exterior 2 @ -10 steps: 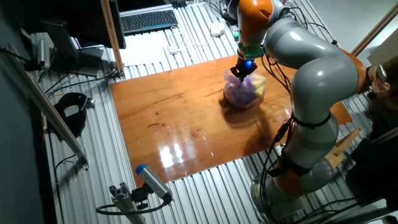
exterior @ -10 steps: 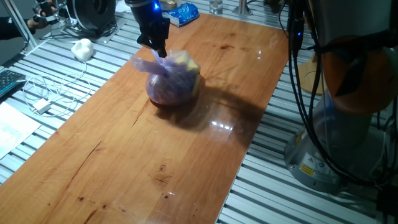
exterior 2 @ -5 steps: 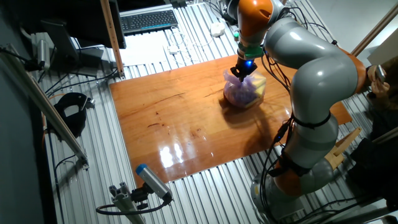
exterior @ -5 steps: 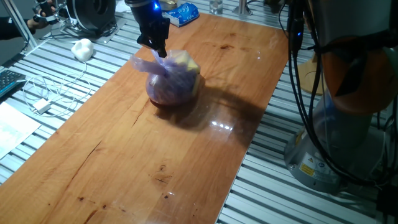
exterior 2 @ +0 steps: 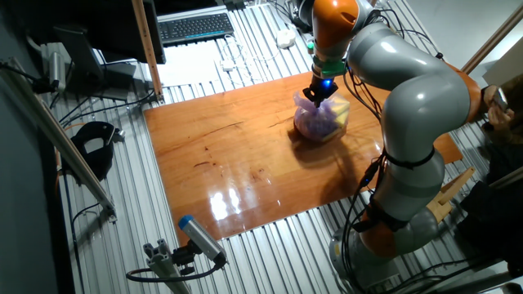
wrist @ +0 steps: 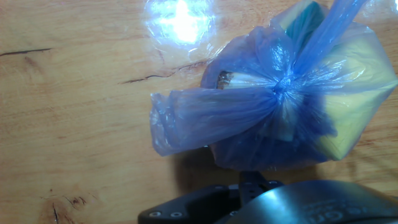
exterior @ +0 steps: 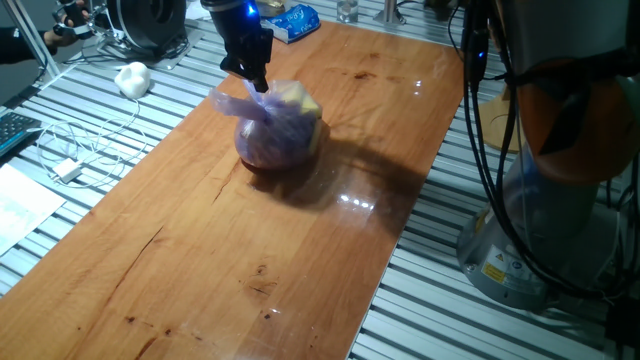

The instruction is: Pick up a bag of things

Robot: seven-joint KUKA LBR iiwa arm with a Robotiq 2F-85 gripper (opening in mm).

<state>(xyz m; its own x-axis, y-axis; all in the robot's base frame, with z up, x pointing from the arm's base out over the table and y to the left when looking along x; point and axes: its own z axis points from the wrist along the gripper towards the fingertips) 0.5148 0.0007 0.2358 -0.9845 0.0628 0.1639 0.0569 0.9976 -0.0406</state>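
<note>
The bag of things [exterior: 280, 125] is a round translucent purple plastic bag with a knotted top, with yellow and dark reddish contents showing through. It rests on the wooden table [exterior: 300, 230]. It also shows in the other fixed view [exterior 2: 320, 121] and fills the right of the hand view [wrist: 292, 99], knot upward with a loose tail to the left. My gripper [exterior: 259, 84] points down right at the knot, above the plastic, not touching it. In the other fixed view the gripper [exterior 2: 319, 95] hovers above the bag. Its fingertips are not closed on the knot.
A flat blue packet [exterior: 291, 22] lies at the table's far end. A small white lumpy object [exterior: 132, 78] and white cables [exterior: 85, 150] lie on the slatted surface to the left. A keyboard [exterior 2: 196, 27] is beyond the table. The arm's base [exterior: 560, 200] stands at the right.
</note>
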